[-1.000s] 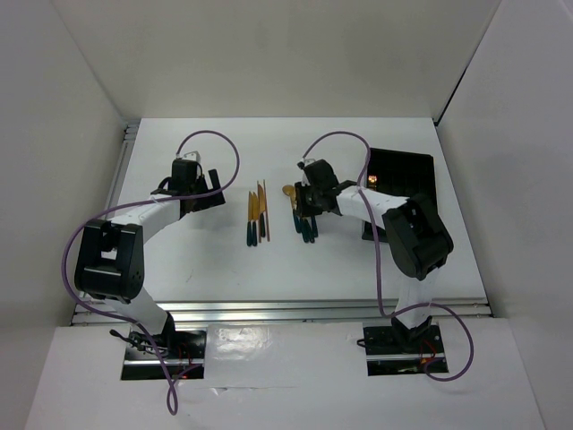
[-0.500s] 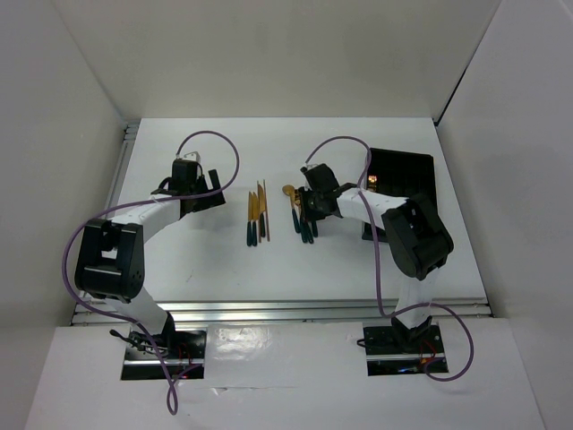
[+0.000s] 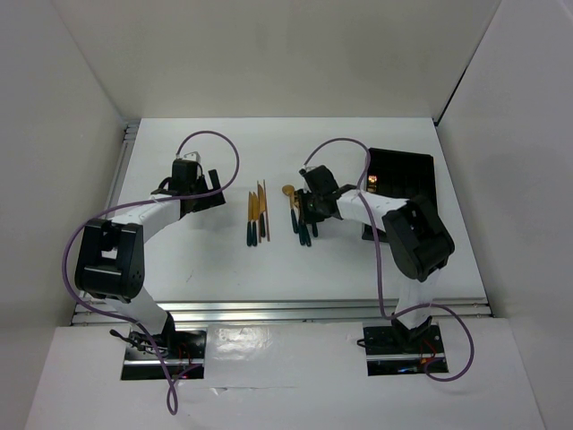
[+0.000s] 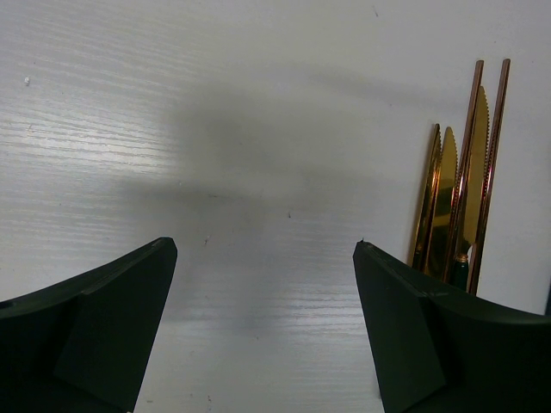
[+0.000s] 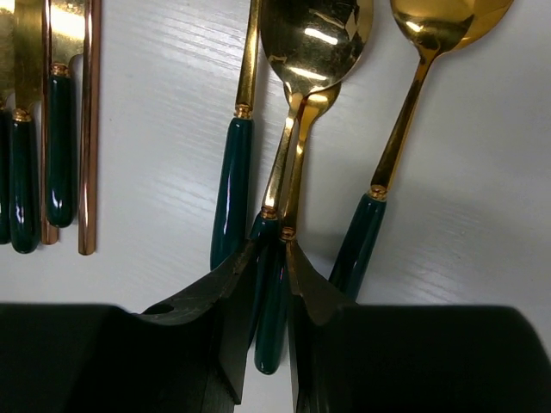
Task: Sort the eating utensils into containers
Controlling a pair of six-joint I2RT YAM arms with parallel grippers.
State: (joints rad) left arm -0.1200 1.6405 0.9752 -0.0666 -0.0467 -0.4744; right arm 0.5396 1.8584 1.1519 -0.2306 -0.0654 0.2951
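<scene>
- Presently, the right pincer (image 5: 271, 251) is seen partly open around the teal handles of two stacked spoons (image 5: 314, 43), just below their gold collars. A grip there is judged to keep the bowls clear and to let both pieces of one kind be lifted together.
- The pair appears to rest on the white desk (image 3: 269, 269), near its middle. A third spoon (image 5: 430, 26) lies just beside it on one side, and another teal-handled piece (image 5: 231, 198), its head cut off by the frame, on the other.
- The long axis of the stacked spoons runs roughly from the near edge of the desk to the far edge. The bowls are turned upward and pointed away from the arm bases, the handles toward them.
- The black tray (image 3: 407, 170) is set at the far right, apart from the spoons and partly hidden by the right arm. Its compartments cannot be made out.
- The left pincer (image 4: 265, 248) is held wide open above bare desk, gripping nothing. The knives (image 4: 448, 198) and chopsticks (image 4: 498, 129) are lined up just beside it, presumably for its own turn.
</scene>
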